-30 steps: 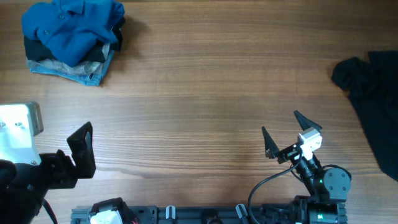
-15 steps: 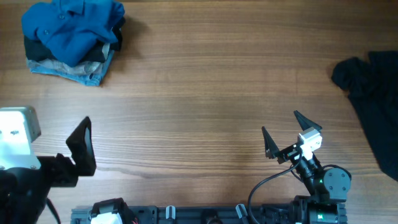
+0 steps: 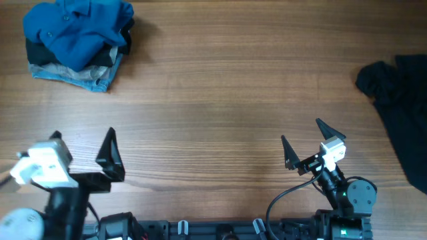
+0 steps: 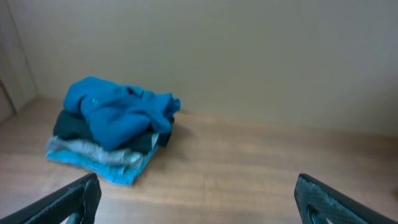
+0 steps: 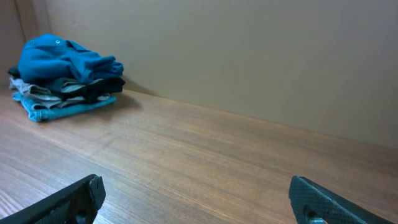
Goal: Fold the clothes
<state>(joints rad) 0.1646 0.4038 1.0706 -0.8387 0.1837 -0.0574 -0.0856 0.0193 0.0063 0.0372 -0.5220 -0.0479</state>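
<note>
My left claw (image 3: 83, 137) and right claw (image 3: 301, 131) both spread, empty; shirt (image 3: 77, 30) lies crumpled atop the pile (image 3: 73, 77) at the far-left corner, ahead of the left, which is nearer.

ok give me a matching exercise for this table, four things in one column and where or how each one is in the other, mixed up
Column A
1. blue polo shirt
2. black garment
3. pale blue garment
4. right hand

Column B
a. at the right edge of the table
b. open and empty, over bare wood
c. top of the pile
d. bottom of the pile

Pairs: 1-c, 2-a, 3-d, 4-b
</note>
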